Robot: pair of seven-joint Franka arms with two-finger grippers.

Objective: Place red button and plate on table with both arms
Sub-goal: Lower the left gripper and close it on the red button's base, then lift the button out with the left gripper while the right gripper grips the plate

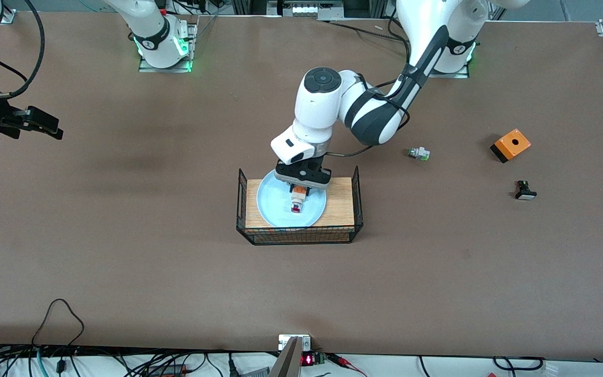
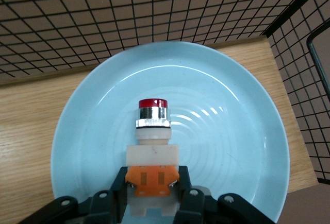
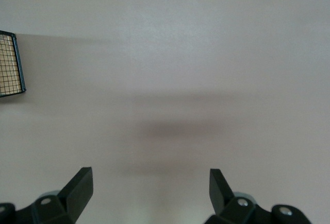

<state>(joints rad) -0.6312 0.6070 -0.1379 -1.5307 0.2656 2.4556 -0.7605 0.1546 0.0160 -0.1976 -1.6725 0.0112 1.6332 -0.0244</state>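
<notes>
While left gripper (image 2: 153,193) clamps red button (image 2: 152,131) on plate (image 2: 232,131) in basket (image 1: 356,196), right gripper (image 3: 151,185) waits, jaws apart

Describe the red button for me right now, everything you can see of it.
The red button is a small part: red cap, shiny metal collar, white body, orange block at the end. It lies on its side on the light blue plate, which sits on the wood-topped wire basket stand. The left gripper is shut on its orange end, cap pointing away from the fingers.
</notes>
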